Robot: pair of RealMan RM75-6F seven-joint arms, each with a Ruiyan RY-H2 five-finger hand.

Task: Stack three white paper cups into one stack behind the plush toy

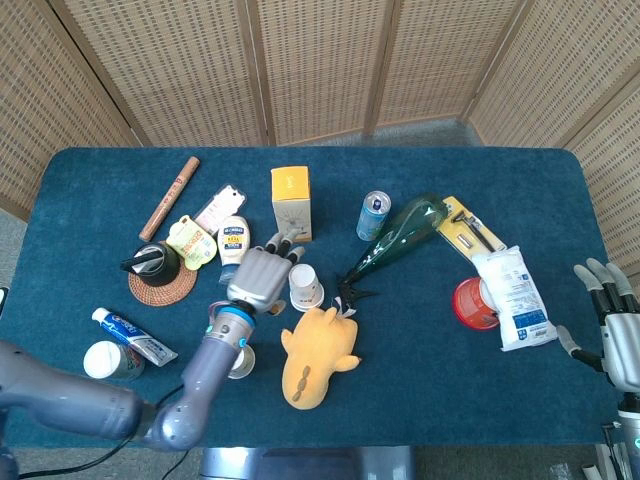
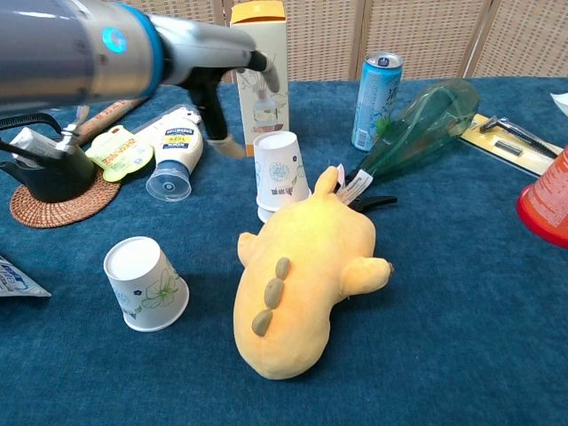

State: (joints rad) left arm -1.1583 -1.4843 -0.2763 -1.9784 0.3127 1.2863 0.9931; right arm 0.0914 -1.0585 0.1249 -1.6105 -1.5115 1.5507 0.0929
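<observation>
The left hand (image 1: 258, 277) is hovering with its fingers spread and nothing in them, just to the left of the stacked cups (image 2: 280, 177), apart from them. That stack of two white paper cups is standing upside down on the blue worktop (image 1: 420, 350), directly behind the yellow plush toy (image 2: 302, 266) and touching its head end; in the head view it is showing at (image 1: 305, 286). The third cup (image 2: 145, 282) is sitting inverted and alone near the front left, well apart from the stack, with the plush toy lying to the right of that cup on its belly.

The right hand (image 1: 612, 320) is hanging at the far right edge of the head view, fingers apart and holding nothing, off the side of the worktop.

Behind the stack a yellow-topped box (image 2: 258, 75) is standing upright, and a mayonnaise bottle (image 2: 174, 153) is lying to its left. A blue drink can (image 2: 375, 100) is standing beside a green bottle (image 2: 417, 126) that is lying on its side, its neck pointing towards the plush toy. A black kettle (image 2: 43, 169) is resting on a woven coaster (image 2: 53, 205) at the left. A red cup (image 2: 548, 202) is showing at the right edge
</observation>
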